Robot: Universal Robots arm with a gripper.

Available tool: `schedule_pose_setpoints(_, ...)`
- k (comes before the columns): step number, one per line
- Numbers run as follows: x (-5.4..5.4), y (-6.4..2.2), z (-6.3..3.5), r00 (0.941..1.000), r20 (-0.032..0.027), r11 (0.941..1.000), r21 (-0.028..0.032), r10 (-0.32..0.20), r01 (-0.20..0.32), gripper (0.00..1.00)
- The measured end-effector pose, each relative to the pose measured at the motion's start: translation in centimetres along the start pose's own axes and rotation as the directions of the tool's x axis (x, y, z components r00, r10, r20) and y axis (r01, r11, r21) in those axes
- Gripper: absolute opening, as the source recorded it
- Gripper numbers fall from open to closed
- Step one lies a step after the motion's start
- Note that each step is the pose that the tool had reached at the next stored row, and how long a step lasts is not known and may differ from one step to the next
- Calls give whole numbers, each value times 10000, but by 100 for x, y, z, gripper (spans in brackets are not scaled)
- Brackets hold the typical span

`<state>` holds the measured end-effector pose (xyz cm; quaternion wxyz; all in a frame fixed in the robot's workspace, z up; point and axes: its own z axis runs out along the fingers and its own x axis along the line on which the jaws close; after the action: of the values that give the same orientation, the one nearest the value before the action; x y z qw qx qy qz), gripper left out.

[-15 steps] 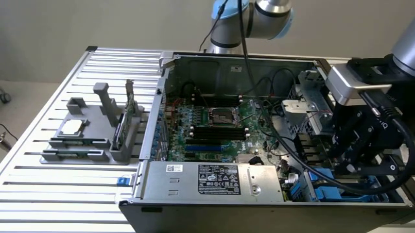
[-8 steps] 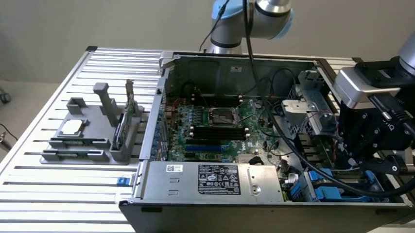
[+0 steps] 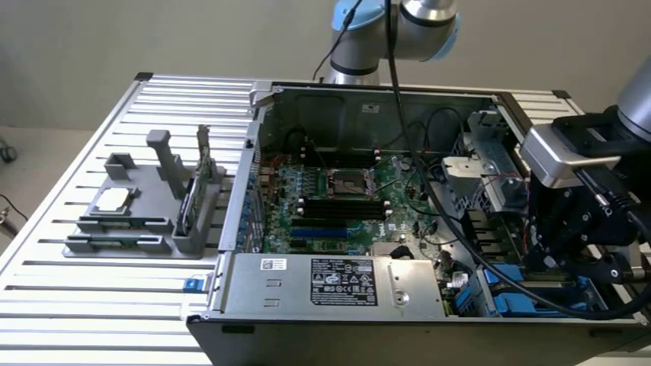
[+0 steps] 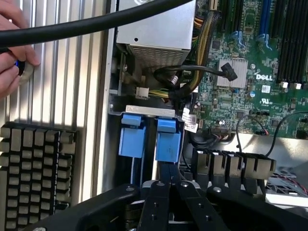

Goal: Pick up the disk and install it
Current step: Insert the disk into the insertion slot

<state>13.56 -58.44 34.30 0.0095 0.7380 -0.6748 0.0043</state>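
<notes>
The arm (image 3: 397,34) rises at the far side of the scene. Its wrist (image 3: 636,107) stands at the exterior view's right, directed downward. The pincer (image 4: 169,168) is closed: both fingers (image 4: 156,202) converge and the tips meet.

Exterior: high and back, angled steeply down over whole open computer case (image 3: 376,91) and slatted table (image 3: 61,290). Wrist: close, just behind gripper (image 4: 168,185), facing blue drive bays (image 4: 131,139). Shared: bays, motherboard (image 4: 250,62).
</notes>
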Motion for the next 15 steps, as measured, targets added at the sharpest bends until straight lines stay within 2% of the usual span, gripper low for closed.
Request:
schedule_pose_setpoints(7,-5,-36,115,9999,-19,9999,34,-147,147,11)
schedule_pose_setpoints(15,-7,-39,156,9999,-48,9999,32,-152,152,11)
